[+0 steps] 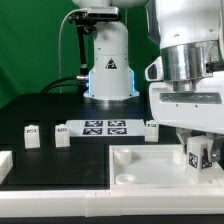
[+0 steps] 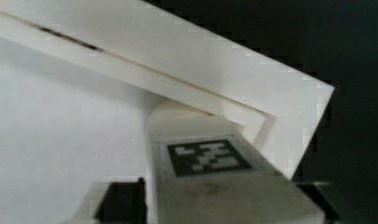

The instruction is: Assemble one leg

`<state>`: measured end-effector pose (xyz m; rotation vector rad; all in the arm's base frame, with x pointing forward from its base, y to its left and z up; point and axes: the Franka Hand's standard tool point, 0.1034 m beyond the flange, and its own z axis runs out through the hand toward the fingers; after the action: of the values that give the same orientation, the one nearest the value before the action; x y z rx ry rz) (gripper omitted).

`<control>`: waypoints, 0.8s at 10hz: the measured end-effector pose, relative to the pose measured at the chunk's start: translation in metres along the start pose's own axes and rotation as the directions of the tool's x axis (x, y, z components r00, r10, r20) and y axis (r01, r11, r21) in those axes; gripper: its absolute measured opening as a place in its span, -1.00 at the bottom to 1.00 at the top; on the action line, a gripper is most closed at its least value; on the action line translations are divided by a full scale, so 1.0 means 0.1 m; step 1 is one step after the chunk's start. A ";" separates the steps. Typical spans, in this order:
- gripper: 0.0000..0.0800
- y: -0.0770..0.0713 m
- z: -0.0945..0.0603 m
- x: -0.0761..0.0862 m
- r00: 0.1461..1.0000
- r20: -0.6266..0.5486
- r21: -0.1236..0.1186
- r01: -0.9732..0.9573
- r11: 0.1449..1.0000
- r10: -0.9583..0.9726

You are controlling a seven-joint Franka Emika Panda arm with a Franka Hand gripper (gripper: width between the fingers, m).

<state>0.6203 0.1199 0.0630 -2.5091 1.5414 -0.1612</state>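
We see the robot arm (image 1: 185,60) on the exterior view's right, reaching down over the big white tray (image 1: 140,165) that lies at the front of the dark table (image 1: 40,110); its claw (image 1: 199,155) is opening around a small white leg (image 1: 198,154) with a black-and-white tag on its face; the leg stands upright between the two fingers, just over the tray's corner on the exterior view's right; we cannot tell if the leg's foot touches the tray. In the wrist view the same leg (image 2: 207,160) fills the middle, its tag facing us, with the dark fingers (image 2: 124,203) loosening at its two sides and the tray's raised rim (image 2: 204,95) right behind it. Three more legs stand on the table; one (image 1: 31,134) is far on the exterior view's left; one (image 1: 61,136) is just beside the marker board (image 1: 105,127); one (image 1: 152,126) stands at the board's other end, close to the arm.
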 end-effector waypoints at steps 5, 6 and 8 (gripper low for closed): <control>0.62 -0.02 -0.01 0.00 0.915 -0.005 -0.006 0.404 0.915 -0.404; 0.62 -0.02 -0.01 0.00 0.854 -0.004 -0.008 0.520 0.854 -0.520; 0.62 0.00 -0.01 0.02 0.665 0.007 -0.023 0.747 0.665 -0.747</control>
<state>0.6209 0.1174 0.0638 -2.9967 0.3916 -0.2546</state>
